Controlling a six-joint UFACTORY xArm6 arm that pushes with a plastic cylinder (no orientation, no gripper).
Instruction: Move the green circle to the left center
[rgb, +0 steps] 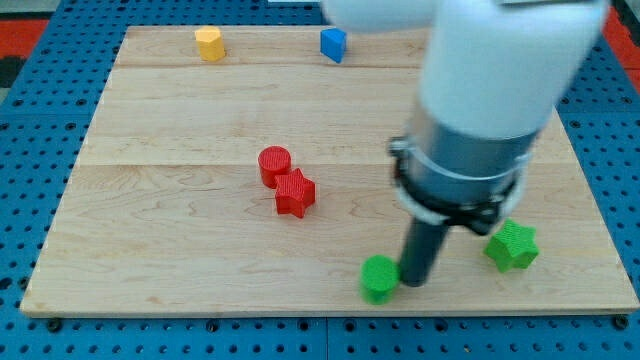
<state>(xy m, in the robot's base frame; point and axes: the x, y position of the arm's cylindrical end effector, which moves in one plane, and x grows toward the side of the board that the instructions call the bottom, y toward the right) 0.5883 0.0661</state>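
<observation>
The green circle (379, 277) is a short green cylinder near the board's bottom edge, right of the middle. My tip (414, 282) is the lower end of the dark rod and sits just to the circle's right, touching or almost touching it. The arm's large white and grey body hangs over the board's right half and hides the part behind it.
A green star (512, 246) lies to the right of the rod. A red circle (274, 164) and a red star (295, 193) touch near the board's middle. A yellow block (209, 43) and a blue triangle (332, 44) stand at the top edge of the wooden board (150, 230).
</observation>
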